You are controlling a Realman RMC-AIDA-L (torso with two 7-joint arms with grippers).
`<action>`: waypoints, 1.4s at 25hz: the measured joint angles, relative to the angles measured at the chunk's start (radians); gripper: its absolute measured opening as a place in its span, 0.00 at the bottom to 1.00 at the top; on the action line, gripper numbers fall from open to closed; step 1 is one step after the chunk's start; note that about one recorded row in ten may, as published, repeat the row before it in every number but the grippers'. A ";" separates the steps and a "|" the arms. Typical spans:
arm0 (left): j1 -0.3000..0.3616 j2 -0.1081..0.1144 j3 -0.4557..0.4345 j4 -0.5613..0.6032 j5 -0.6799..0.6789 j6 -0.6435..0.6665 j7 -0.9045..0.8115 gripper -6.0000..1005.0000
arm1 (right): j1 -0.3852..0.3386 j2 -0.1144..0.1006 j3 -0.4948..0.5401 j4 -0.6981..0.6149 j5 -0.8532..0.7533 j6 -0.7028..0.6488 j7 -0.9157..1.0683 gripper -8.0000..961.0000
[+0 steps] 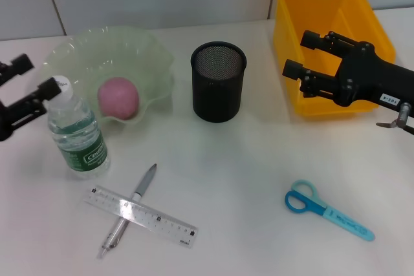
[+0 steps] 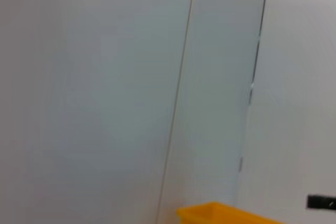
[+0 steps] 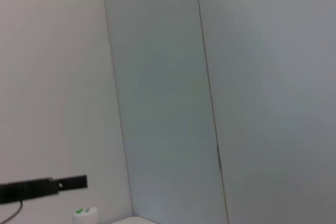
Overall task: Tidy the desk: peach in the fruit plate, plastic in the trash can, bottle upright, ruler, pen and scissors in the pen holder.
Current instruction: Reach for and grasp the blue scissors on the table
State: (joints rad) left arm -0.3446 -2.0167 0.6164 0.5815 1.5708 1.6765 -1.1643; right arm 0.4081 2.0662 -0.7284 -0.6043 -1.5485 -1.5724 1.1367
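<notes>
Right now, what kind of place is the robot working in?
Probably an office or lab desk staged for a tidying exercise: a white tabletop against plain wall panels, with stationery, namely a ruler, scissors and a mesh pen holder.

Peach (image 1: 118,97) sits in fruit plate (image 1: 145,53), far left on the table (image 1: 246,159). Bottle (image 1: 76,132) stands upright just in front of the plate. Pen holder (image 1: 218,82) is centre, trash can (image 1: 333,43) to its right. Ruler (image 1: 142,216) lies across pen (image 1: 129,210), front left. Scissors (image 1: 328,210) front right.
</notes>
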 joint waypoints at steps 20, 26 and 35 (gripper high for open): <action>0.000 0.034 0.075 0.269 0.105 0.221 -0.368 0.80 | -0.021 -0.066 -0.002 -0.161 -0.238 -0.201 0.319 0.78; -0.019 0.021 0.092 0.342 0.187 0.231 -0.444 0.80 | -0.015 -0.067 -0.001 -0.343 -0.443 -0.252 0.481 0.78; -0.037 -0.015 0.121 0.435 0.303 0.236 -0.570 0.80 | 0.001 -0.082 0.011 -0.388 -0.524 -0.321 0.538 0.78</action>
State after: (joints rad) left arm -0.3813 -2.0315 0.7369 1.0167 1.8740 1.9122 -1.7347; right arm 0.4095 1.9842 -0.7179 -0.9927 -2.0726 -1.8937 1.6746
